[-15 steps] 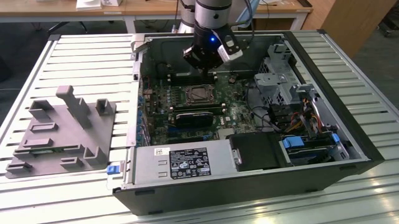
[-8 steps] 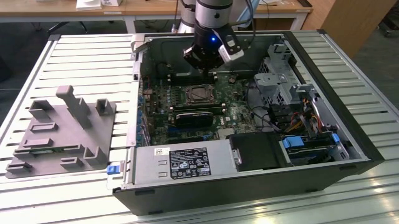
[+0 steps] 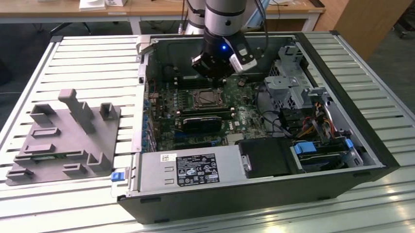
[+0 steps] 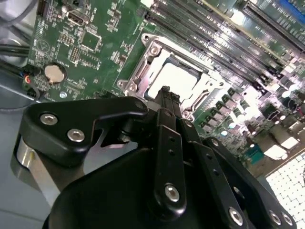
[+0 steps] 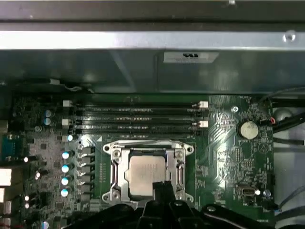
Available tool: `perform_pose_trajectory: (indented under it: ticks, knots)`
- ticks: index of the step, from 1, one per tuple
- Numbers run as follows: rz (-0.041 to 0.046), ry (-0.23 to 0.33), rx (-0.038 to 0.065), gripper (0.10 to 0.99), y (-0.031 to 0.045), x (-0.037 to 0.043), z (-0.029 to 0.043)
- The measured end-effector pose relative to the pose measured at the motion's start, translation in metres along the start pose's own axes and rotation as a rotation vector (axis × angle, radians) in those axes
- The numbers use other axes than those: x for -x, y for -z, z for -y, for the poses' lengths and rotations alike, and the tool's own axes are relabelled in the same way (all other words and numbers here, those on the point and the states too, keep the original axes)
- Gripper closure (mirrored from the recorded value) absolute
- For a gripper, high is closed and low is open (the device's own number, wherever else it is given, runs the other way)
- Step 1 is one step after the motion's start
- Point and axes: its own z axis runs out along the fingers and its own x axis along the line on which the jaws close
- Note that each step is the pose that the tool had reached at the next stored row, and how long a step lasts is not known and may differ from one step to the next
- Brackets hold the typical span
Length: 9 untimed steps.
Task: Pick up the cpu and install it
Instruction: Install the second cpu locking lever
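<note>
My arm reaches down into an open computer case (image 3: 259, 189) that lies on its side on a pale slatted desk (image 3: 77, 63). The landmark here is the metal-framed socket (image 5: 147, 172) in the middle of the green motherboard (image 5: 228, 157).

The cpu (image 5: 145, 175) sits inside that socket, its silver top facing up and the socket's frame surrounding it on all sides. In the second wrist view the cpu (image 4: 177, 76) shows as a bright pale square within the same frame.

My gripper (image 5: 162, 187) hangs just above the socket, with its black tip over the cpu's near edge. In the second wrist view the gripper (image 4: 164, 91) ends in a narrow black tip over the rim of the socket. From the exterior view my gripper (image 3: 211, 82) hovers directly over the socket, a small blue light glowing on the wrist above it. I cannot tell whether the gripper is open or closed, or whether it touches the cpu.

Beyond the socket run long dark memory slots (image 5: 136, 119). A round silver coin battery (image 5: 248, 129) sits on the board to one side of the socket. Outside the case, well away from the socket toward the exterior view's left, a grey plastic block (image 3: 65, 141) with upright posts rests on the desk.
</note>
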Motion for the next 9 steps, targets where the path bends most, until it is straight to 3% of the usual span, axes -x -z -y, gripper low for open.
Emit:
perform_pose_trajectory:
  ticks: [1,4,5,9]
  knots:
    - [-0.0041,0.000,0.010,0.980,-0.0001,0.0000,0.0012]
    - [-0.0104,0.000,0.059,0.980,0.0000,0.0000,0.0047]
    - [-0.0113,0.000,0.070,0.980,-0.0003,0.0001,0.0065]
    - [-0.0114,0.000,0.071,0.980,-0.0008,0.0002,0.0158]
